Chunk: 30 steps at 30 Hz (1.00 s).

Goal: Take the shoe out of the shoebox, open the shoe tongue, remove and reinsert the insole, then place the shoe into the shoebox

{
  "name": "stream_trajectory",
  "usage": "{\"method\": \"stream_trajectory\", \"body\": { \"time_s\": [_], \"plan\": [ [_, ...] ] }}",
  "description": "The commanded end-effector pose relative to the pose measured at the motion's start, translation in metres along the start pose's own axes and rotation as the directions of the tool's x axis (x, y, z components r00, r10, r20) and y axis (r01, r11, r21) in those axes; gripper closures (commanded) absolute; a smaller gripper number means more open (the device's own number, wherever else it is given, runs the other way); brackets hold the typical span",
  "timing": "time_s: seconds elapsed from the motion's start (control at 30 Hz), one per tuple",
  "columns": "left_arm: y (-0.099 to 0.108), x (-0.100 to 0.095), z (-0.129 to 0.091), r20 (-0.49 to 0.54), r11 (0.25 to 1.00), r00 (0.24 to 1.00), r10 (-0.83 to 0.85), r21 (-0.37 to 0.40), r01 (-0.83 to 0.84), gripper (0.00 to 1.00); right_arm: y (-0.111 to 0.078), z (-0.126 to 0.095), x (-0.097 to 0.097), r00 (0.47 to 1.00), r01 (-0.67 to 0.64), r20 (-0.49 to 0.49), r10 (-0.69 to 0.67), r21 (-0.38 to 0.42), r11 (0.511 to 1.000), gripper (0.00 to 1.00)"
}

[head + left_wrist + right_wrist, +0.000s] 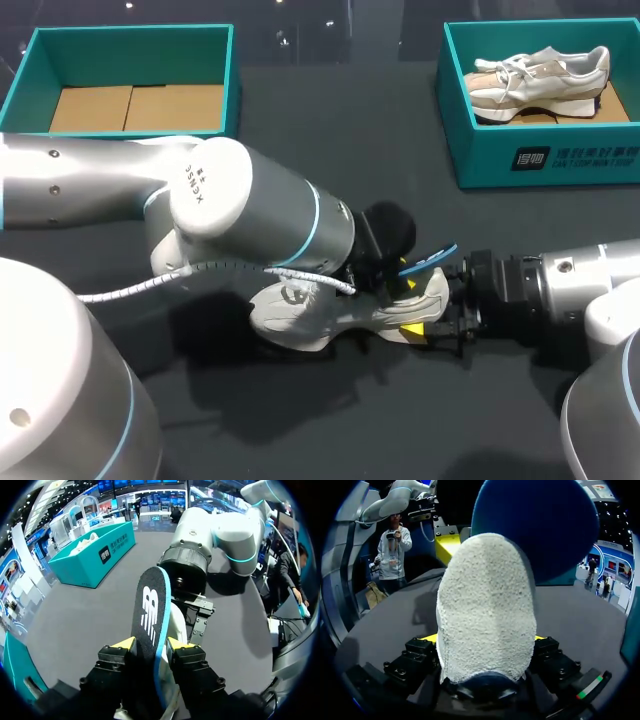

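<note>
A white shoe (300, 315) lies on the dark table between my two arms. My right gripper (432, 318) is shut on its fuzzy heel (487, 605), which fills the gap between the yellow-tipped fingers. Just above the heel, my left gripper (400, 275) is shut on the insole (432, 257), a black one with a blue edge. In the left wrist view the insole (150, 610) stands upright between both fingers of the left gripper (150, 645), over the shoe's opening (177, 625). From the right wrist, its blue underside (540, 525) rises behind the heel.
An empty teal shoebox (130, 40) stands at the back left. A second teal shoebox (545, 150) at the back right holds another white shoe (540, 75). My left arm's bulk (230, 210) covers much of the table's middle.
</note>
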<state>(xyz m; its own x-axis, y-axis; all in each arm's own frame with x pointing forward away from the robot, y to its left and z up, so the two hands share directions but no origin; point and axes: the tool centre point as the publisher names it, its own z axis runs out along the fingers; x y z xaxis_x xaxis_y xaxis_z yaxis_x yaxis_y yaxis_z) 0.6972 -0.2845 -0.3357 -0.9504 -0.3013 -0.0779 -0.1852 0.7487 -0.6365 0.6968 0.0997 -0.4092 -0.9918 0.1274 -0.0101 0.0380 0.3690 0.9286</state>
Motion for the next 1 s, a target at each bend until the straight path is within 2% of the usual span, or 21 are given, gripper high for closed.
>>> {"method": "stream_trajectory", "body": {
  "time_s": [0.03, 0.43, 0.53, 0.57, 0.6, 0.87, 1.0],
  "plan": [
    [0.001, 0.004, 0.009, 0.015, 1.000, 1.000, 0.002, 0.014, -0.002, 0.62, 0.001, 0.000, 0.002, 1.000, 0.000, 0.001, 0.000, 0.004, 1.000, 1.00],
    [-0.002, -0.001, 0.019, 0.042, 0.999, 0.999, -0.001, 0.036, 0.000, 0.73, 0.001, 0.000, 0.002, 1.000, 0.000, 0.001, 0.000, 0.004, 1.000, 1.00],
    [-0.003, -0.003, 0.020, 0.051, 0.999, 0.999, -0.009, 0.036, 0.007, 0.82, 0.001, 0.000, 0.002, 1.000, 0.000, 0.001, 0.000, 0.004, 1.000, 1.00],
    [-0.003, -0.003, 0.020, 0.053, 0.999, 0.999, -0.013, 0.037, 0.011, 0.95, 0.001, 0.000, 0.002, 1.000, 0.000, 0.001, 0.000, 0.004, 1.000, 1.00],
    [-0.004, -0.004, 0.020, 0.052, 0.999, 0.999, -0.017, 0.038, 0.015, 1.00, 0.001, 0.000, 0.002, 1.000, 0.000, 0.001, 0.000, 0.004, 1.000, 1.00],
    [-0.023, -0.001, 0.002, -0.008, 0.998, 0.999, -0.038, 0.042, 0.038, 1.00, 0.001, 0.000, 0.002, 1.000, 0.000, 0.001, 0.000, 0.004, 1.000, 1.00],
    [-0.036, 0.003, -0.009, -0.046, 0.998, 0.997, -0.057, -0.004, 0.057, 1.00, 0.001, 0.000, 0.002, 1.000, 0.000, 0.001, 0.000, 0.004, 1.000, 1.00]
  ]
}}
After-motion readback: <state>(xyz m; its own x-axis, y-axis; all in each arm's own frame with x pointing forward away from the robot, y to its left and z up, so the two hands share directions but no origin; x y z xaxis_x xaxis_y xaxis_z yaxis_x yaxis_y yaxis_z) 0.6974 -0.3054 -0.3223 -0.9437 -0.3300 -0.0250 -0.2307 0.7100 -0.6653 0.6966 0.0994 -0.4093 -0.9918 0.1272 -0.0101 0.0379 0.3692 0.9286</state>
